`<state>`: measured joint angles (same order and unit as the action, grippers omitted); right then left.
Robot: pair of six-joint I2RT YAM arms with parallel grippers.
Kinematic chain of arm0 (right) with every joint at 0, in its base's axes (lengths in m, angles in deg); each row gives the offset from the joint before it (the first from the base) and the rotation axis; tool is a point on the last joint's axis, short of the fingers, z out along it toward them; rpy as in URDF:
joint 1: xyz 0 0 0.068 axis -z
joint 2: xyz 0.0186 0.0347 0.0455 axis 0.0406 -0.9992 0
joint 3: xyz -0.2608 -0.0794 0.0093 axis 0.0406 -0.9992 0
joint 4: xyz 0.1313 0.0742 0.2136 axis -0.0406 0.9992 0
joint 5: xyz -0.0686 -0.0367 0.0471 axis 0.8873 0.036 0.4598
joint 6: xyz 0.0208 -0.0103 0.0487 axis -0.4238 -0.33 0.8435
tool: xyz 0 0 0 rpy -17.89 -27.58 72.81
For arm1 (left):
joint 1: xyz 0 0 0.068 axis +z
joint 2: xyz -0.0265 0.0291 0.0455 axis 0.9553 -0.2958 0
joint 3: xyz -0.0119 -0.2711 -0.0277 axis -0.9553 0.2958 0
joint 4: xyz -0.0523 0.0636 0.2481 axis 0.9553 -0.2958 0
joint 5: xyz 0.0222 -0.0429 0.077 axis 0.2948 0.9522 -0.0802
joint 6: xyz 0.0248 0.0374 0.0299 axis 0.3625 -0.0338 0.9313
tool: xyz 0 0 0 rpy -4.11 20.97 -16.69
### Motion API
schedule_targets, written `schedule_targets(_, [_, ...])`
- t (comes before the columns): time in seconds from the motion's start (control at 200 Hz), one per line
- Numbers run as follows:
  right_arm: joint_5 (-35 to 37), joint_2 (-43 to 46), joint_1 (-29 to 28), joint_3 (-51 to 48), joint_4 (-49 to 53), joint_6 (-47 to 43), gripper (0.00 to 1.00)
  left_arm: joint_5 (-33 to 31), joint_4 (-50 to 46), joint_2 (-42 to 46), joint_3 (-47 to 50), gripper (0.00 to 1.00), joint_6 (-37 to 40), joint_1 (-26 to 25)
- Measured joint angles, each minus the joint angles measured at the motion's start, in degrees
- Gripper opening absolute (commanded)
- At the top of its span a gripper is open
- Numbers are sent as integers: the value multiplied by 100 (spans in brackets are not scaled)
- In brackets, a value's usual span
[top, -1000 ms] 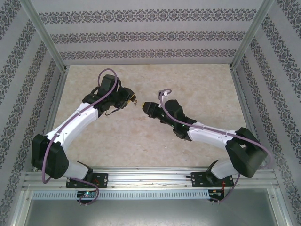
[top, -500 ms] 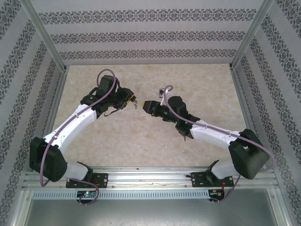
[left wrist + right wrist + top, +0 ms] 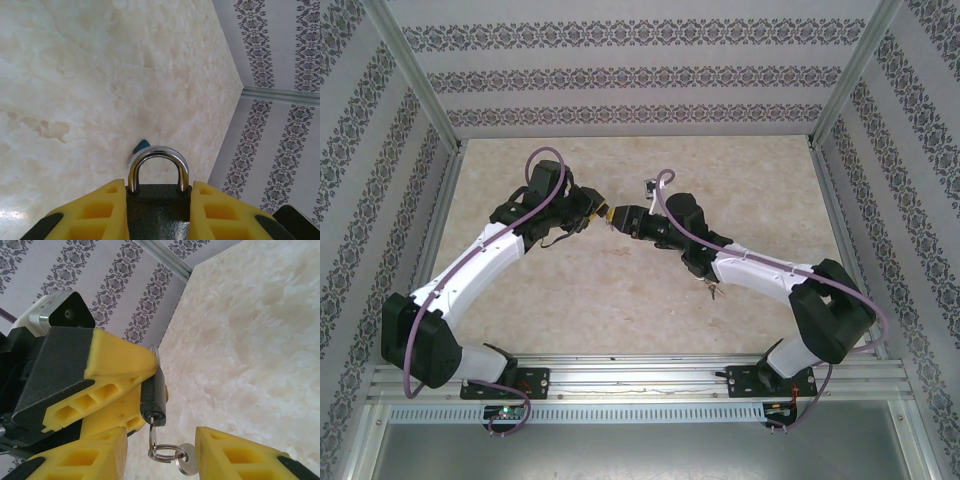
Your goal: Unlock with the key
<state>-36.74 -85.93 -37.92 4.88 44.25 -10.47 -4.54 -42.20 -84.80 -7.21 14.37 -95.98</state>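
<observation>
At the near edge, both arm bases sit bolted to an aluminium rail (image 3: 640, 372). From there the two arms reach inward over the marble-patterned table (image 3: 570, 300) and meet nose to nose near its middle.

The left gripper (image 3: 596, 207) is clamped on the padlock (image 3: 157, 212). Its yellow fingers (image 3: 95, 212) press against both flat sides of the dark body, and the silver shackle (image 3: 158, 156) stands up closed past the fingertips. The lock is held clear above the table. Just behind the shackle a small blue object (image 3: 141, 145) peeks out; I cannot tell what it is.

The right gripper (image 3: 162, 447) faces the lock's bottom edge with its jaws moderately apart and nothing held between them. In its wrist view the padlock shows edge-on, and the key (image 3: 152, 432) hangs from the keyhole end. A key ring (image 3: 161, 452) dangles from the key in the gap between the right gripper's fingers, and a round silver tab (image 3: 186, 466) hangs on the ring. That tab lies just beside the right-hand finger (image 3: 240, 452); whether they touch I cannot tell.

Beyond the grippers the table runs on bare to the back wall (image 3: 640, 75), papered in grey ornamental stripes.
</observation>
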Motion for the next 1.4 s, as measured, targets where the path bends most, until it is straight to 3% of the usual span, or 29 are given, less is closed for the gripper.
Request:
schedule_targets(0.739, [-240, -308, 0, 94, -334, 442, 22, -2, 0, 0, 0, 25, 0, -7])
schedule_targets(1.049, [-284, -413, 2, 92, -656, 765, 0, -50, -2, 0, 2, 25, 0, -7])
schedule_targets(1.404, [-389, -739, 28, -55, -1497, 1493, 0, -256, -2, 11, 31, 25, 0, -4])
